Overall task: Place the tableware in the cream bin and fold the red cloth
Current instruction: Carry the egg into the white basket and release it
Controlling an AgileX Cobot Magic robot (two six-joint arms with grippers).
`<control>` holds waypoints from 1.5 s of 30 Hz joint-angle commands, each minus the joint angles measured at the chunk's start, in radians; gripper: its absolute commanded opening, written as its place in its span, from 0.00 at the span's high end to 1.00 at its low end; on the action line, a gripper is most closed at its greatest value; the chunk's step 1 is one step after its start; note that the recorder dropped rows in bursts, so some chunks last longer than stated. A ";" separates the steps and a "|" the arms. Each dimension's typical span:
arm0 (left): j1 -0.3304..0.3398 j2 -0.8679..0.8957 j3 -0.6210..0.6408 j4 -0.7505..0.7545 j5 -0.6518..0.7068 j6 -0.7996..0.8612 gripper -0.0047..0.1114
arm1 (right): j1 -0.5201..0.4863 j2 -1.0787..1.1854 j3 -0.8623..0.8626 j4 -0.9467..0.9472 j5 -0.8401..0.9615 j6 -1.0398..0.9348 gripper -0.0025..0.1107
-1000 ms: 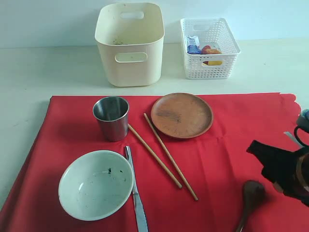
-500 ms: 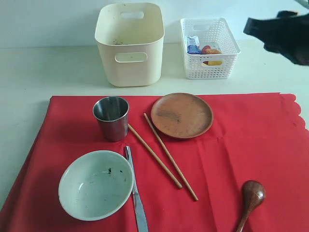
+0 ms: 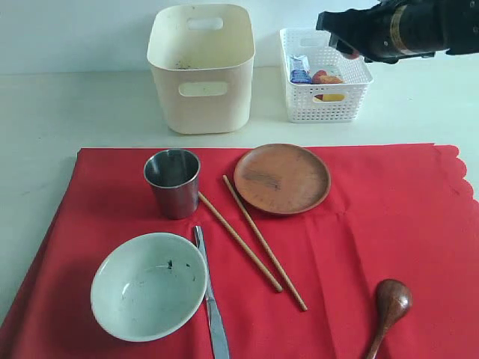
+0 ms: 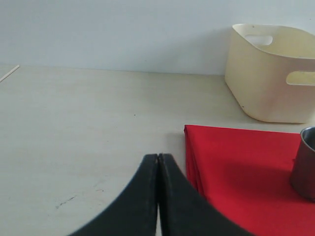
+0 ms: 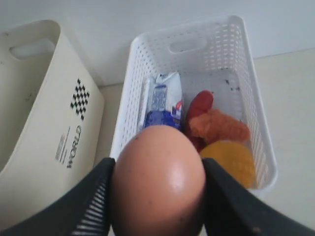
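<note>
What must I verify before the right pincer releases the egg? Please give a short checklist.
1. The egg sits between the fingers of the right pincer: ok.
2. The pincer is above the white basket, not the cream bin: ok.
3. Bare floor is free in the basket: ok.
4. Drop height is gentle enough for the egg: cannot tell.
5. The left pincer is shut, away from the basket: ok.

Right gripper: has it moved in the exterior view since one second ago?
Yes. The right gripper went from beside the wooden spoon, low over the red cloth, up to the white basket, holding an egg.
</note>
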 commanded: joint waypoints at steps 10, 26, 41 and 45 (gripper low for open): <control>-0.005 0.005 -0.001 -0.006 -0.004 0.005 0.95 | -0.054 0.235 -0.270 -0.022 0.019 -0.021 0.98; -0.005 0.005 -0.001 -0.006 -0.004 0.005 0.95 | -0.052 0.260 -0.270 -0.022 -0.010 -0.012 0.49; -0.005 0.005 -0.001 -0.006 -0.004 0.005 0.95 | -0.052 0.226 -0.270 -0.022 -0.162 -0.012 0.41; -0.005 0.005 -0.001 -0.006 -0.004 0.005 0.95 | -0.054 0.174 -0.270 -0.022 -0.207 -0.012 0.41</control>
